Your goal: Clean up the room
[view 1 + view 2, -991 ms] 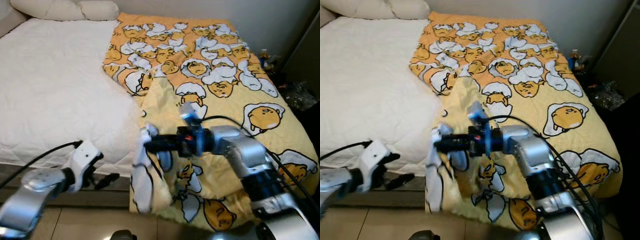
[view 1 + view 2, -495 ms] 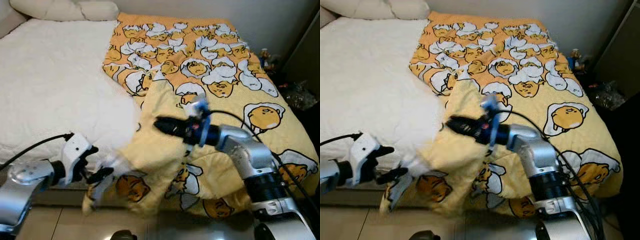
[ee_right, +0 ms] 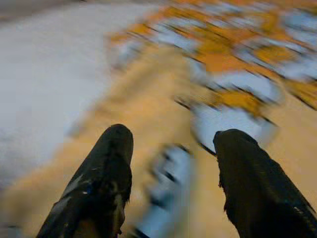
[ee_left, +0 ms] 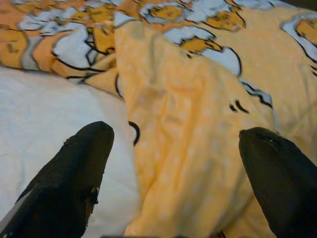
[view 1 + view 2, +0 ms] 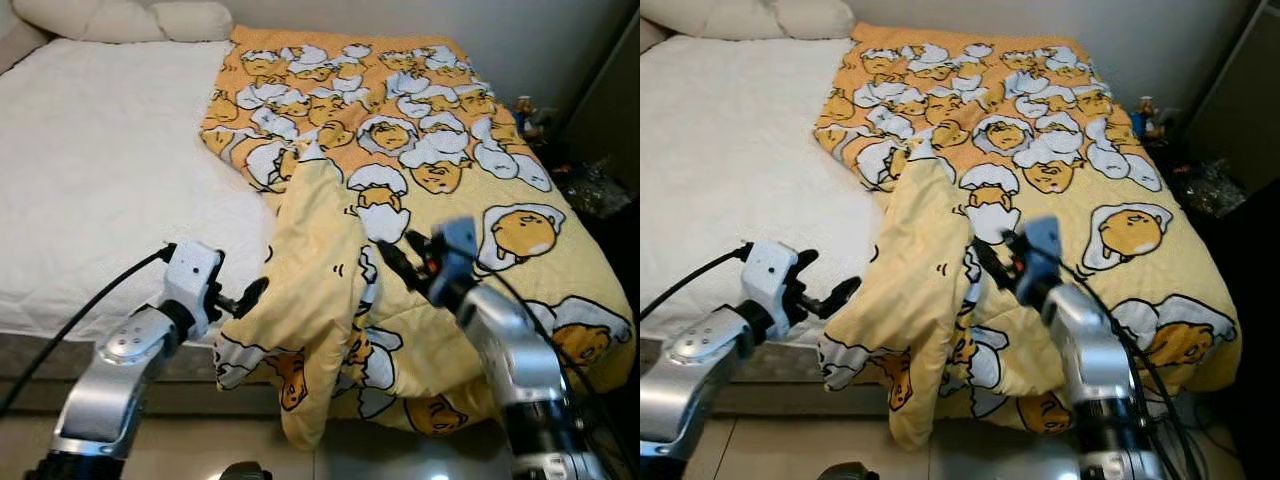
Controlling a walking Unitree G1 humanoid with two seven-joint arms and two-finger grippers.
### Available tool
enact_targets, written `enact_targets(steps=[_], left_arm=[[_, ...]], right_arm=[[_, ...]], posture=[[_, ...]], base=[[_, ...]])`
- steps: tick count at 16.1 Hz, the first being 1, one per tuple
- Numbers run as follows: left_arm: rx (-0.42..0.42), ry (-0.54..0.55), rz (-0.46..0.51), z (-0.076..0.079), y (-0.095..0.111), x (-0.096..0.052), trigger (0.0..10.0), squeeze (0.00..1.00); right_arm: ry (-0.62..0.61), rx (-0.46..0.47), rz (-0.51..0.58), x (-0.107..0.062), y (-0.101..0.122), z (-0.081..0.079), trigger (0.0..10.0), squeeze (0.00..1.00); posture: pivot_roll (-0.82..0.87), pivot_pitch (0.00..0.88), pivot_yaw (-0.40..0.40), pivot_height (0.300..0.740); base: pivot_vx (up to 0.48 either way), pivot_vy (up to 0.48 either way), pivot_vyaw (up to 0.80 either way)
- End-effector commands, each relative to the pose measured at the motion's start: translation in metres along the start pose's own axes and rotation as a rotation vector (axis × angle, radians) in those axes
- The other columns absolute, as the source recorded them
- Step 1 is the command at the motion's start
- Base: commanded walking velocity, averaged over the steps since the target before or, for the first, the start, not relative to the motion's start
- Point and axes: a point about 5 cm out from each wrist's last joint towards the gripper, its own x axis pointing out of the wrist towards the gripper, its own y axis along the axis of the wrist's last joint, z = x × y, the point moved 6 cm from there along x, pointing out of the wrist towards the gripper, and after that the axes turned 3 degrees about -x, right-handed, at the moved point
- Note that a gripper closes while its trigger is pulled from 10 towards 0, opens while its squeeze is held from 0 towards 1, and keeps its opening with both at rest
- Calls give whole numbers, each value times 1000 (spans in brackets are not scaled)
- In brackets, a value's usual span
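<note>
A yellow blanket is spread over the right half of the bed, its long axis running from 12 to 6 o'clock, with the near end draped over the foot edge. A folded flap is heaped along the blanket's left border, pointing from 12 down to 6 o'clock and hanging past the mattress edge. The left gripper is held at the flap's 9 o'clock side, just beside the cloth; its fingers are spread apart and nothing is gripped. The right gripper is poised at the flap's 3 o'clock side, over the blanket, fingers likewise parted and empty. The flap lies between both grippers; the left is judged slightly nearer its hanging edge.
</note>
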Motion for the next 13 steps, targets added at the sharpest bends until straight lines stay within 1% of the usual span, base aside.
enact_targets(steps=[1,3,4,5,6,8,10,13], left_arm=[[3,49,5,-6,0,-1,10000,0],[4,76,-3,-7,-4,-1,10000,0],[9,111,-8,-8,-8,0,10000,0],[13,122,-10,-9,-9,0,10000,0],[14,132,-10,-10,-9,1,10000,0],[22,154,-9,-13,-8,1,10000,0],[37,162,-11,-16,-7,2,10000,0],[49,165,-3,-19,-2,7,10000,0]], right_arm=[[-124,9,-21,-5,-8,15,10000,1000],[-205,10,-12,-10,-13,22,10000,1000],[-256,35,3,-14,-15,24,10000,1000],[-265,47,9,-14,-15,24,10000,1000],[-252,40,18,-13,-14,21,10000,1000],[-292,51,20,-13,-13,23,10000,1000],[-304,68,16,-13,-14,24,10000,1000],[-319,66,14,-14,-16,23,10000,1000]], posture=[[124,0,-41,740],[124,0,-46,740],[124,0,-50,740],[125,0,-52,740],[128,0,-54,740],[132,0,-59,740],[129,0,-54,740],[128,0,-42,740]], base=[[0,315,0],[0,330,0],[0,345,0],[0,345,0],[0,349,0],[0,345,0],[0,345,0],[0,347,0]])
